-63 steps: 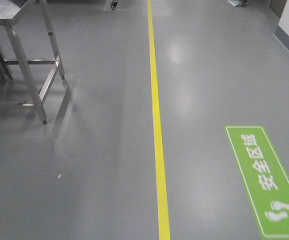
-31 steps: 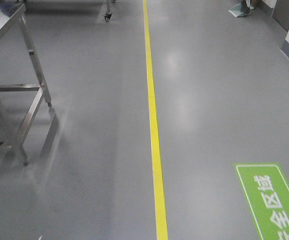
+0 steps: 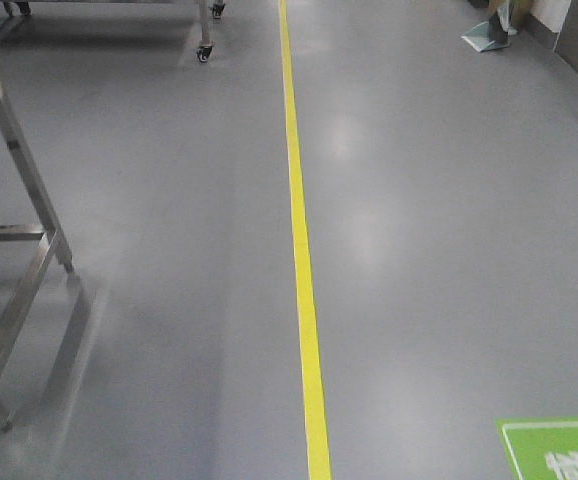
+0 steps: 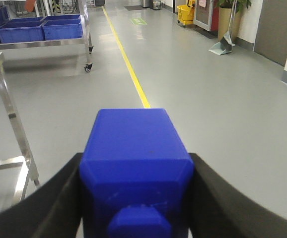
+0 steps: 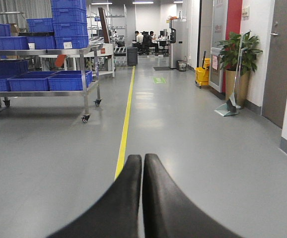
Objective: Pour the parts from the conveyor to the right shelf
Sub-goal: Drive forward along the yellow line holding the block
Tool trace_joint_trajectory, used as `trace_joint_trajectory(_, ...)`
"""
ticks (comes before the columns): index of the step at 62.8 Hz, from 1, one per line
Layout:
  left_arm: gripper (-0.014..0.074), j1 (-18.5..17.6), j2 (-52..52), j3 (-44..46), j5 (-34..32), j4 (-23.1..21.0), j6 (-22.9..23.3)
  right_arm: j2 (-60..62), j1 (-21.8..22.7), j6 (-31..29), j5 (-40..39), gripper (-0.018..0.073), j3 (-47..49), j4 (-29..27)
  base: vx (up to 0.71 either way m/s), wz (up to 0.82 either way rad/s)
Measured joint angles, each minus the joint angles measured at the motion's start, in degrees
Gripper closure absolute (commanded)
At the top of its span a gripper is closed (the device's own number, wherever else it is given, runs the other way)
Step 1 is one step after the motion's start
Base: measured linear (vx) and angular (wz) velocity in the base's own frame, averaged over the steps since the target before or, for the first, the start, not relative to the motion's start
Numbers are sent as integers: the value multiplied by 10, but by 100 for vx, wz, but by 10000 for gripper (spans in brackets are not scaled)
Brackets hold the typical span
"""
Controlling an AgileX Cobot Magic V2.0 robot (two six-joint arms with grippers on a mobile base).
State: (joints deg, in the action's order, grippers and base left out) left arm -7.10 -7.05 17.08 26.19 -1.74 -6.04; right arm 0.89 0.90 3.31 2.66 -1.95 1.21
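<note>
Carrying looks to be the step in hand: the left fingers [image 4: 136,156] are clamped on 1 bright blue block [image 4: 136,171], pinching 2 opposite sides, while the right fingers [image 5: 142,161] are pressed tight together with nothing between them. The block hangs in the air over the grey floor [image 3: 449,200], close to the yellow line [image 3: 299,250], and rests on no surface; the belt is not in view. A steel desk [image 3: 31,190] stands at the left, ahead of the block and well apart from it, with only its right edge, 1 corner and its legs showing. Farther along, left of the line, a wheeled steel shelf [image 5: 44,92] holds deep blue bins [image 5: 66,80]; whether this is the target shelf I cannot tell. The next move probably calls for reaching the shelf, bringing the left arm over a bin's rim, then tipping or letting go so the block drops inside. The block is roughly a cube of smooth, slightly glossy plastic with bevelled edges, and a short round stud faces the wrist camera. Its slick sides could slip, though the hold looks square.
</note>
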Motion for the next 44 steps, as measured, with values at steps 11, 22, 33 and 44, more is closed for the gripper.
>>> trace_joint_trajectory(11, 602, 0, 0, 0, 0, 0, 0, 0, 0, 0, 0, 569, 0, 0, 73, 3)
trace_joint_trajectory(22, 602, 0, 0, 0, 0, 0, 0, 0, 0, 0, 0, 569, 0, 0, 72, 5)
trace_joint_trajectory(33, 602, 0, 0, 0, 0, 0, 0, 0, 0, 0, 0, 569, 0, 0, 71, -1)
trace_joint_trajectory(44, 602, 0, 0, 0, 0, 0, 0, 0, 0, 0, 0, 569, 0, 0, 73, -2)
